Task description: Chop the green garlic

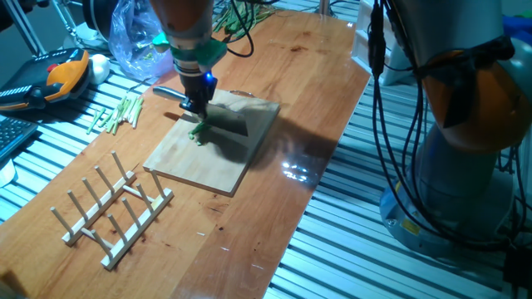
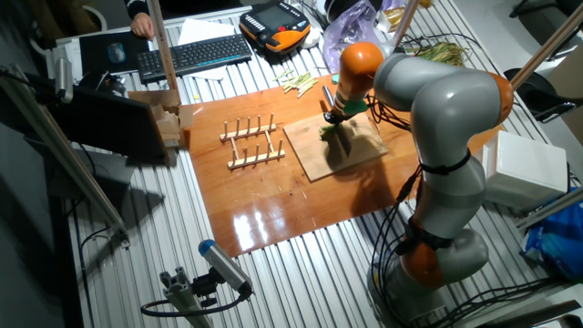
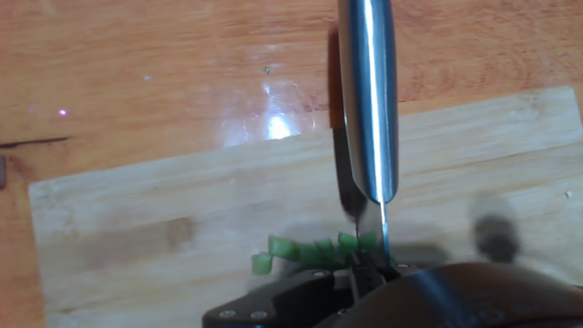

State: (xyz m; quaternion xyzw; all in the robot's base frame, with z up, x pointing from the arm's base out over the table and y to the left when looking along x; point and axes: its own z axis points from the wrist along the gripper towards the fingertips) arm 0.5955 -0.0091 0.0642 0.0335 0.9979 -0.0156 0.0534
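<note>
Several small bright-green bits of green garlic [image 3: 310, 251] lie in a short row on the wooden cutting board [image 3: 164, 228], close under my gripper [image 3: 369, 270]. The gripper is shut on a knife whose steel handle [image 3: 369, 100] reaches out over the board and past its edge. In one fixed view the gripper [image 1: 196, 106] hangs over the board [image 1: 208, 162], with the green garlic [image 1: 199, 131] just below it and the blade [image 1: 166, 93] pointing right. From the other fixed view, the gripper [image 2: 335, 116] stands over the green garlic [image 2: 328, 131] on the board [image 2: 355, 155].
A wooden dish rack [image 1: 112, 208] stands near the board's left front. Pale stalk sticks [image 1: 120, 112] lie left of the board, with a plastic bag [image 1: 137, 41] behind them. Leafy greens [image 2: 437, 50] lie at the table's far end. The robot's base [image 1: 465, 166] is at the right.
</note>
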